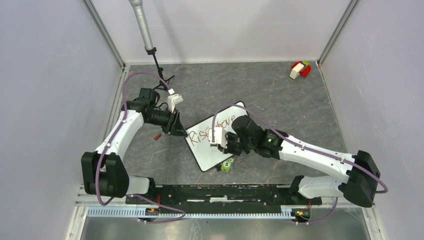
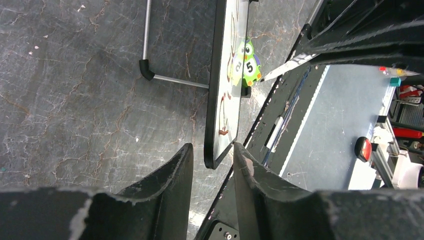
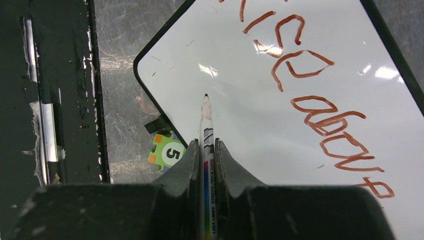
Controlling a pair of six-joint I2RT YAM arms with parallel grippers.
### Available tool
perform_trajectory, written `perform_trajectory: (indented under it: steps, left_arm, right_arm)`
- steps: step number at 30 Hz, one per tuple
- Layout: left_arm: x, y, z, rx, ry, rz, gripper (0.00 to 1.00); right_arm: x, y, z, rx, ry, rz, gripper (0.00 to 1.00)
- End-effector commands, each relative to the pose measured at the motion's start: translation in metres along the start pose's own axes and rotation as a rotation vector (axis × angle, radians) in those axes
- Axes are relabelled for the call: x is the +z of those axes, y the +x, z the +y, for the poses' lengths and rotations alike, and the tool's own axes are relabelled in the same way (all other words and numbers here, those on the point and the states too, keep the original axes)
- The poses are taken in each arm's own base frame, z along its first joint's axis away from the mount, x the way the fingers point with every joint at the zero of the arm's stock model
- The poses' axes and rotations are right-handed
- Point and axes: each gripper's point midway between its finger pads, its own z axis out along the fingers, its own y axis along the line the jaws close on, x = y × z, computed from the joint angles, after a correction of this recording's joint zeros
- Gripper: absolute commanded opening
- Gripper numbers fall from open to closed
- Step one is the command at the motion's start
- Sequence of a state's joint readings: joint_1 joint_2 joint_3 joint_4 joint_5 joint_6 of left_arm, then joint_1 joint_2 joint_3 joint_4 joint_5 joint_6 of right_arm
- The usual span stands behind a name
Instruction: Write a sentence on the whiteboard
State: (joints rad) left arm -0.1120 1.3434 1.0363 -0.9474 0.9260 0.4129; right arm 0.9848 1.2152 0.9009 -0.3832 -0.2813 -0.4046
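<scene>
— So, how far along is the sentence?

— Your whiteboard (image 1: 204, 154) lies askew at mid-table, just beyond the arm bases. Two red words, "Rise above" (image 3: 307, 75), run along its far half, and the near half is bare white. I can't say whether those two words are meant as the whole sentence. There is room for more, so I'd judge the writing partly done.

— And the marker?

— The marker (image 3: 206, 117) is pinched in your right gripper (image 3: 206, 149), with both fingers closed tight on the barrel. Its tip points at the bare patch below the writing. It is held clear of the surface, with a visible gap. No fresh stroke shows at the tip.

— What about the left side?

— Your left gripper (image 2: 212, 152) straddles the board's left corner with its jaws narrowly apart. One finger looks to be against the edge, and a sliver of table shows beside the other. I read that as bracing the board rather than clamping it.

— Anything nearby to mind?

— An owl tile (image 1: 227, 164) numbered 5 sits at the board's near edge, and I can't tell whether it touches the board. A red-and-white block (image 1: 300, 69) sits in the far right corner, well apart.
</scene>
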Motion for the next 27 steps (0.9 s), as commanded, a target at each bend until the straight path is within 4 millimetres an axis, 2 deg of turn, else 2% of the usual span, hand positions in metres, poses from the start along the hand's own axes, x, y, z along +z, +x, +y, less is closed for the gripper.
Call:
perform_trajectory:
  steps: [1,6,10,16,20,27]
  left_arm:
    - [0.002,-0.002,-0.003,-0.012,0.022,-0.011,0.38]
    - [0.002,-0.001,-0.003,-0.013,0.024,-0.01,0.26]
    - [0.002,0.0,-0.003,-0.012,0.022,-0.008,0.15]
    - [0.002,-0.001,-0.002,-0.012,0.022,-0.007,0.09]
    - [0.003,0.0,-0.002,-0.013,0.021,-0.005,0.03]
    - [0.003,0.0,-0.001,-0.011,0.021,-0.005,0.02]
  right_arm:
    - [0.011,-0.004,-0.003,-0.023,0.053,0.012,0.0]
    - [0.018,0.0,0.0,-0.044,0.059,0.029,0.0]
    - [0.022,0.003,-0.005,-0.047,0.086,0.05,0.0]
    - [0.028,0.009,-0.005,-0.044,0.082,0.073,0.0]
    - [0.024,0.015,-0.012,-0.056,0.118,0.1,0.0]
    - [0.015,0.022,-0.02,-0.054,0.148,0.123,0.0]
